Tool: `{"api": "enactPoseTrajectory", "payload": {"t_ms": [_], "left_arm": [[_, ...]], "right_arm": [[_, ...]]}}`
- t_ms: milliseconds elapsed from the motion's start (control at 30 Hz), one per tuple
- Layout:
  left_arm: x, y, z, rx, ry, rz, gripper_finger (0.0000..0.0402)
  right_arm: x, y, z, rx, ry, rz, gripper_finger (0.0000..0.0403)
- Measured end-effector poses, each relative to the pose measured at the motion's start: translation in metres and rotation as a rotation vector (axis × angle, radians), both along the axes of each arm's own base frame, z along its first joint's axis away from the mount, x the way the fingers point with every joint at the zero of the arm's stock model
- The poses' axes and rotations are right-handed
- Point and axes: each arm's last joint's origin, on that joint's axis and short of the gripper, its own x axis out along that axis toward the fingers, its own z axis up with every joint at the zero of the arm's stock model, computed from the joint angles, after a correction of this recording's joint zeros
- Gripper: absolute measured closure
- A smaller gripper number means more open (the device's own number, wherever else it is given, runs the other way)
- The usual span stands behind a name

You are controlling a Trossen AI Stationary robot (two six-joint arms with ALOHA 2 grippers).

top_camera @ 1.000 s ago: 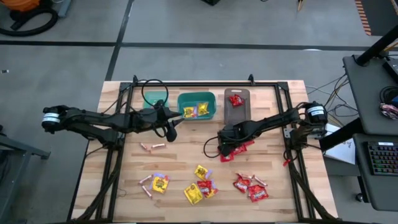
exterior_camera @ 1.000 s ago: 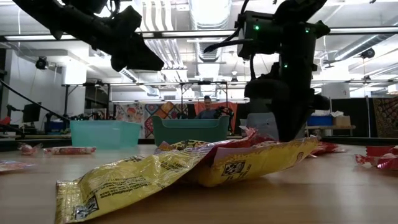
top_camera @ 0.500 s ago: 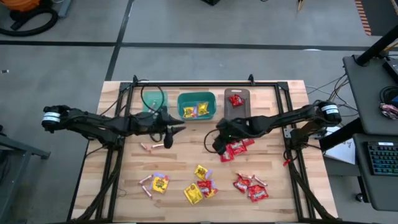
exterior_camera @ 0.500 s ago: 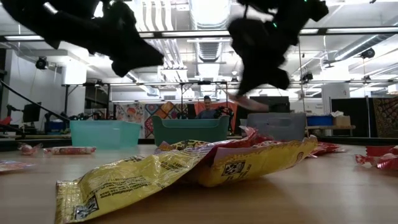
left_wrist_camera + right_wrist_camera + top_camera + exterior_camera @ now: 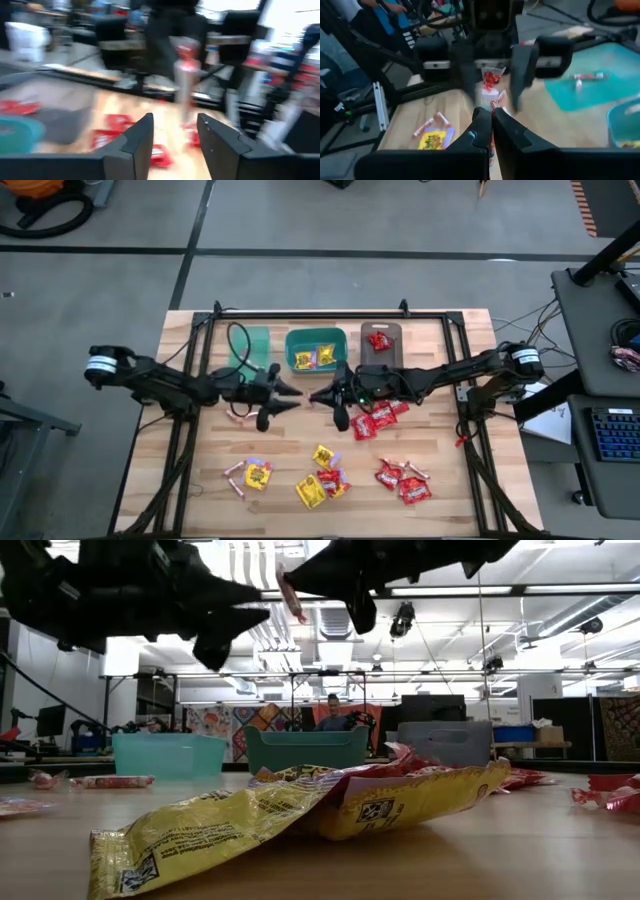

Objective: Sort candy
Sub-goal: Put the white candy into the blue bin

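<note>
Above mid-table, right tool has lifted a stick toward left tool.

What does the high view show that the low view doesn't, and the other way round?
Only the high view shows what the bins hold: a red packet in the grey bin and yellow packets in the middle teal bin. Only the low view shows a thin stick held by the right gripper, fingers shut, well above the table, and a person in the room behind. Both show the left gripper, fingers open, facing the right gripper tip to tip, with loose candy lying below.
</note>
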Motion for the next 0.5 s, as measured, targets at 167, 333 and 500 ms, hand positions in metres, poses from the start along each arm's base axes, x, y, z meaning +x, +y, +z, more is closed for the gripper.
{"api": "enactPoseTrajectory", "payload": {"t_ms": [167,333,500], "left_arm": [[0.022,-0.001,-0.001,0.002,-0.033,-0.038,0.0228],[0.044,-0.002,-0.001,0.013,-0.044,-0.066,0.0223],[0.051,-0.002,-0.001,0.016,-0.039,-0.064,0.0271]], "right_arm": [[0.001,0.0,0.003,-0.025,-0.038,0.004,0.0394],[0.001,0.0,0.003,-0.044,-0.033,0.009,0.0394],[0.001,0.0,0.003,-0.08,-0.035,0.01,0.0394]]}}
